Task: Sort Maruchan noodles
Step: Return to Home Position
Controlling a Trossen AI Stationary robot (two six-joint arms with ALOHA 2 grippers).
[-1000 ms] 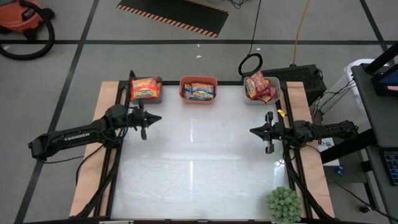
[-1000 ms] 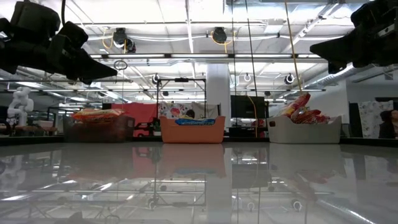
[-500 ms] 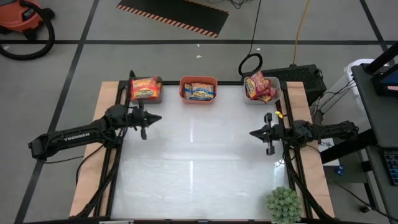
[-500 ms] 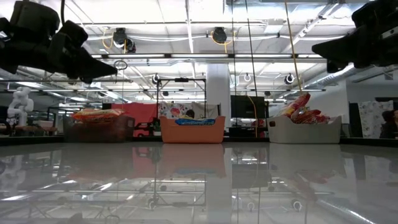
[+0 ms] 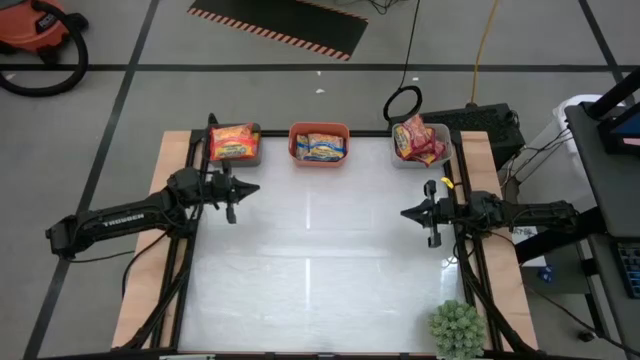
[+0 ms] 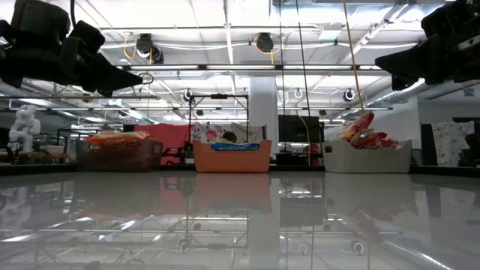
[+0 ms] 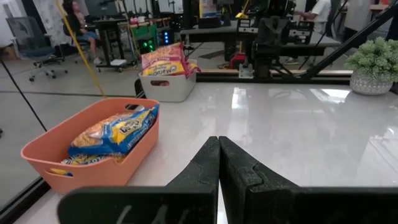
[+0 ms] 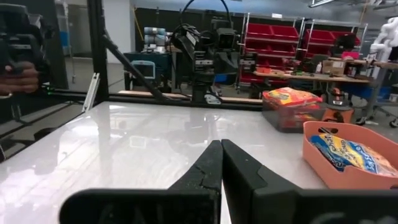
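Arms barely shifted. Left gripper (image 5: pixel 252 188) and right gripper (image 5: pixel 407 212) closed, empty; noodles (image 5: pixel 322 147) all in far bins (image 5: pixel 319 126). Homing: just finish retracting.

"TROSSEN" on the left arm (image 5: pixel 118 217)

Grey floor (image 5: pixel 100 110) crossed by black tape lines; orange shop vacuum (image 5: pixel 38 25) at the far left corner, hazard-striped mat (image 5: pixel 285 25) beyond the glossy white worktop (image 5: pixel 320 270). Bright ceiling lights (image 6: pixel 225 30), white pillar (image 6: pixel 264 105), red shelving (image 8: pixel 283 37) behind
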